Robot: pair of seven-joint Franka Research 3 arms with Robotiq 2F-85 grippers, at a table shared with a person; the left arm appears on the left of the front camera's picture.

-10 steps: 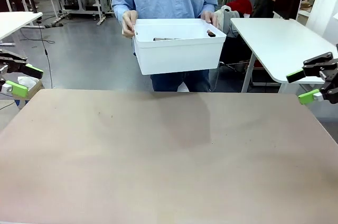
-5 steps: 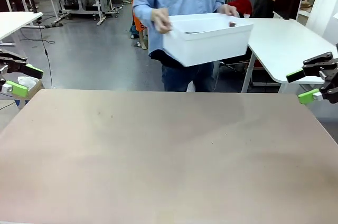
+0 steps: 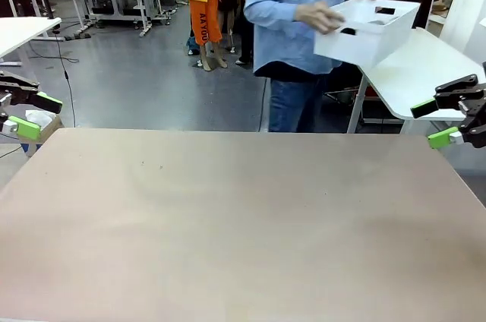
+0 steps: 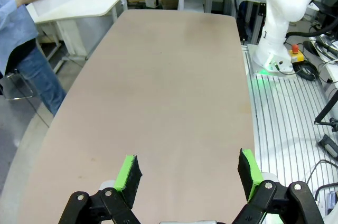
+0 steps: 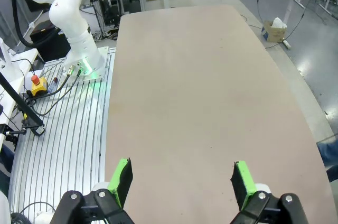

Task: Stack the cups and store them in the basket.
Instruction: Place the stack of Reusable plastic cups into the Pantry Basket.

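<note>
While the person carries the load off beyond the table's far right corner, both arms wait at the side edges.

Basket point(image 3: 364, 32): white bin, held tilted in the person's hands point(image 3: 323, 17) above a neighbouring white table point(image 3: 425, 64), well apart from the work table point(image 3: 243, 216).
Cups: cannot be made out; the bin's inside is turned away.
Left gripper point(image 3: 29, 113): fingers spread, pinching nothing, at the table's left edge near the far corner.
Right gripper point(image 3: 440, 121): fingers spread wide, pinching nothing, at the table's right edge near the far corner.
Risk, spill: the tilt could let any contents slide toward the lower wall and tip out.
Risk, reach: the bin looks beyond either arm, so stacking seems unable to begin until it returns.
Risk, contact: a return past the far right corner could brush the right gripper's open fingers point(image 3: 425, 108).
</note>
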